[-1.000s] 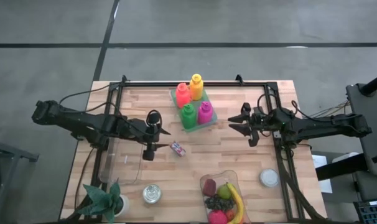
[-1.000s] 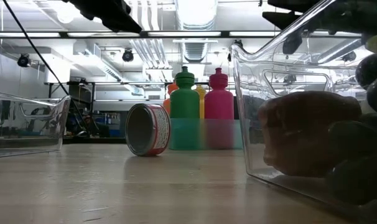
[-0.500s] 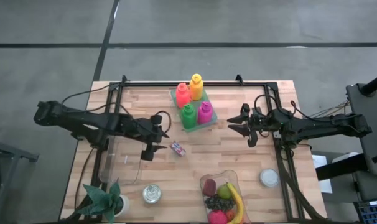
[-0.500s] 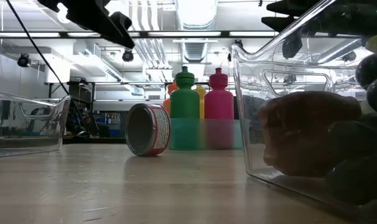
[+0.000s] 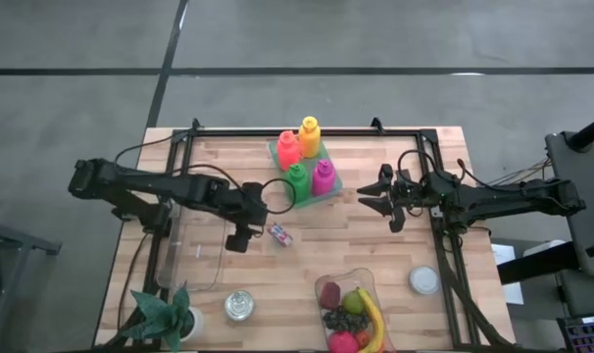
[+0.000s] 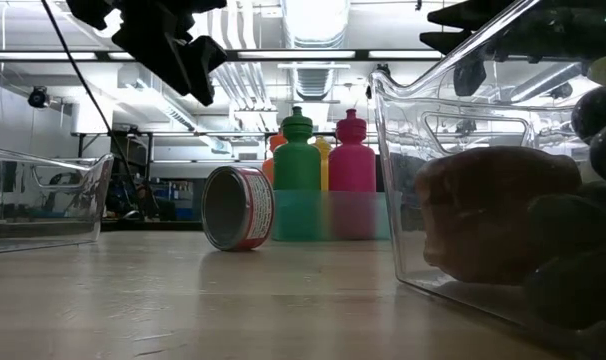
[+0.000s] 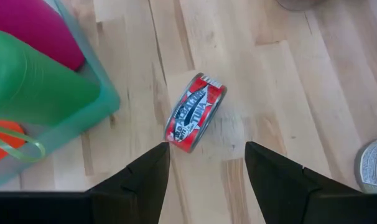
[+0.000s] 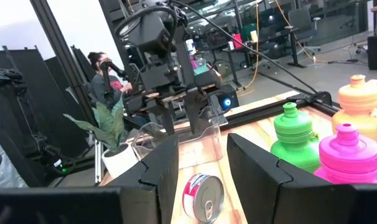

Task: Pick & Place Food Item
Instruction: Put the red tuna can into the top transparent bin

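Note:
The food item is a red tuna can (image 5: 279,233) lying on its curved side on the wooden table, one flat end toward the near edge (image 6: 238,208). My left gripper (image 5: 253,224) hangs above the table just left of the can, tipped steeply down and open. In the left wrist view the can (image 7: 195,113) lies just beyond the gap between my left gripper's (image 7: 207,171) fingers. My right gripper (image 5: 377,201) waits open and level at the table's right, pointing toward the can (image 8: 204,198).
A teal tray (image 5: 328,192) with several coloured bottles stands just behind the can. A clear box of fruit (image 5: 351,312) sits at the near edge, a clear bin (image 5: 194,257) at the left, a plant (image 5: 165,314), a silver can (image 5: 239,305) and a white lid (image 5: 424,280).
My left gripper has sunk a little and tipped its fingers steeply downward. Its fingers have stayed open. The can has not moved.

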Robot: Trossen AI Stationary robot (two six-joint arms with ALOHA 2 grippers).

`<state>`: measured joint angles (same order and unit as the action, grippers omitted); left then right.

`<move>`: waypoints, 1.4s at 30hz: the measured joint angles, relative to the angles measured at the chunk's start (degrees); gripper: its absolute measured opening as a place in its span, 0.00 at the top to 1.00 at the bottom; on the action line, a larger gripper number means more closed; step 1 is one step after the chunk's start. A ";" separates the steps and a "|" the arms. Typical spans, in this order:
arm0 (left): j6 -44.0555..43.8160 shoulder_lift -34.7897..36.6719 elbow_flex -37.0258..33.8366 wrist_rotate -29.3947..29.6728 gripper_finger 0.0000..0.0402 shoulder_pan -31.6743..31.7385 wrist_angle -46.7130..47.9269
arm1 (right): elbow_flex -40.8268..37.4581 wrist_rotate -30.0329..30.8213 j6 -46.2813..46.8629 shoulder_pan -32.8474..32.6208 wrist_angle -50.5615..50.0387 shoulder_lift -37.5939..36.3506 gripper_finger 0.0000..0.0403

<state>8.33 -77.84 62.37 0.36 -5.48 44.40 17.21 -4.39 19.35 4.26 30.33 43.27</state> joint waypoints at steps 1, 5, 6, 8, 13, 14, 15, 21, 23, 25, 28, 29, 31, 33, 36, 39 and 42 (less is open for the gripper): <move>-0.45 0.00 -0.02 0.02 0.47 -0.02 -0.02 | 0.01 -0.01 0.00 0.01 0.00 0.00 0.67; -2.96 0.00 -0.01 0.00 0.47 -0.04 -0.15 | 0.00 -0.01 0.00 0.01 -0.04 0.00 0.67; -3.23 0.00 -0.02 0.01 0.47 -0.04 -0.15 | 0.00 -0.01 0.00 0.01 -0.01 0.00 0.67; -3.22 0.00 -0.02 0.02 0.47 -0.04 -0.20 | 0.00 -0.01 0.00 0.01 -0.07 0.00 0.67; -2.55 0.00 -0.02 0.68 0.47 0.00 -0.18 | 0.00 -0.01 0.00 0.01 -0.04 0.00 0.67; -2.55 0.00 -0.02 0.68 0.47 0.00 -0.17 | 0.00 -0.01 0.00 0.01 -0.04 0.00 0.67; -2.55 0.00 -0.02 0.68 0.47 0.00 -0.17 | 0.00 -0.01 0.00 0.01 -0.02 0.00 0.67; -3.27 0.00 -0.02 0.70 0.47 0.00 -3.16 | 0.00 -0.01 0.00 0.01 -0.04 0.00 0.67; -3.91 0.00 -0.02 0.70 0.47 0.00 -5.30 | 0.00 -0.01 0.00 0.01 -0.04 0.00 0.67; -3.84 0.00 -0.02 0.70 0.47 0.00 -7.47 | 0.00 -0.01 0.00 0.01 -0.04 0.00 0.67; -6.55 0.00 -0.02 0.15 0.47 0.00 -11.93 | 0.00 -0.01 0.00 0.01 -0.03 0.00 0.67; -8.85 0.00 -0.02 -0.09 0.47 0.00 -13.14 | 0.01 -0.01 -0.01 0.01 -0.04 0.00 0.67; -10.96 0.00 -0.02 -0.64 0.47 -0.02 -15.77 | 0.00 -0.01 0.00 0.01 -0.02 0.00 0.67; -9.09 0.00 -0.02 -0.80 0.47 -0.37 -17.00 | 0.02 -0.01 0.00 0.01 -0.02 0.00 0.67; -7.00 0.00 -0.02 -1.31 0.47 -0.85 -18.60 | 0.02 -0.01 0.00 0.01 -0.02 0.00 0.67; -6.86 0.00 -0.02 -1.44 0.47 -0.85 -20.29 | 0.02 -0.01 0.00 -0.01 -0.04 0.00 0.67; -7.88 0.00 -0.11 -1.45 0.46 -0.83 -21.78 | 0.00 -0.01 0.00 0.01 -0.04 0.00 0.67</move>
<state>0.45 -77.84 62.26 -1.09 -6.31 22.63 17.21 -4.40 19.35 4.27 30.28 43.27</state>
